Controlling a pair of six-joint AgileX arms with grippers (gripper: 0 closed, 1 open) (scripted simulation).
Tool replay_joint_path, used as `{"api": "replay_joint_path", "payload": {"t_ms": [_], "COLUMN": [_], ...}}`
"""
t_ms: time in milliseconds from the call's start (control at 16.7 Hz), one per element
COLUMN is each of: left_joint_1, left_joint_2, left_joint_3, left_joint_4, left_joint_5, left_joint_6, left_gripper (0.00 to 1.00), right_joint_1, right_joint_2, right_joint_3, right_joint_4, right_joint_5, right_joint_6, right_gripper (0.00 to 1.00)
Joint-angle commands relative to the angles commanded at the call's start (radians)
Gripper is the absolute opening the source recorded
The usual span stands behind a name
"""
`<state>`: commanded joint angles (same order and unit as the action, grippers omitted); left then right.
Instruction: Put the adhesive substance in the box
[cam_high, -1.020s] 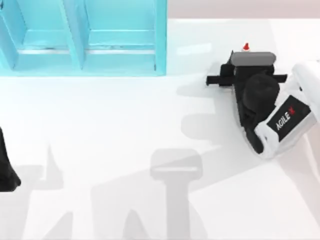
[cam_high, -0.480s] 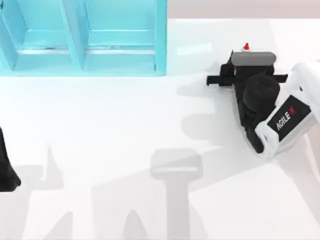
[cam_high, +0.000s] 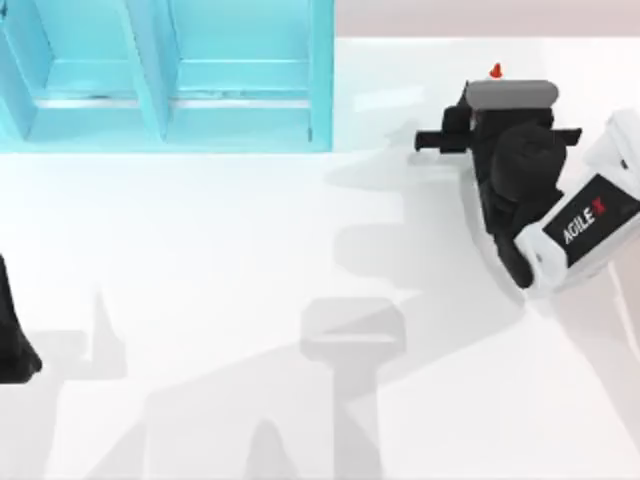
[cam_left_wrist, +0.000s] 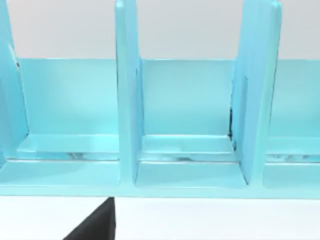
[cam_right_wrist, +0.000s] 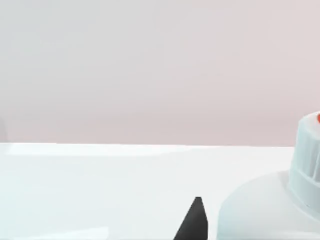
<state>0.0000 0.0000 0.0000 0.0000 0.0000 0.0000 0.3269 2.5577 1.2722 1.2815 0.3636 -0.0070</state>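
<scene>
Hovering over the glue bottle at the worktop's far right, the right gripper hides its jaws, so their grip cannot be told. "AGILEX" reads on that arm. The left gripper sits parked at the left edge, well apart from the turquoise box.

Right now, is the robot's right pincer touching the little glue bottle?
Cannot tell. In the top view the right pincer sits over the glue bottle, hiding all but its red tip. The right wrist view shows the bottle close beside one dark fingertip, but no plain contact.

White-and-black right arm, red-and-white "AGILEX" lettering
</scene>
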Motion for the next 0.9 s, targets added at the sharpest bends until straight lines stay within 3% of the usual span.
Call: {"api": "replay_joint_path", "payload": {"t_ms": [900], "left_joint_1": [0.0], "left_joint_2": [0.0], "left_joint_3": [0.0], "left_joint_4": [0.0], "left_joint_5": [0.0], "left_joint_6": [0.0], "left_gripper": [1.0], "right_joint_1": [0.0], "right_joint_2": [-0.223], "right_joint_3": [-0.051], "right_joint_4": [-0.17], "right_joint_5": [-0.001], "right_joint_6": [0.005], "right_gripper": [0.0]}}
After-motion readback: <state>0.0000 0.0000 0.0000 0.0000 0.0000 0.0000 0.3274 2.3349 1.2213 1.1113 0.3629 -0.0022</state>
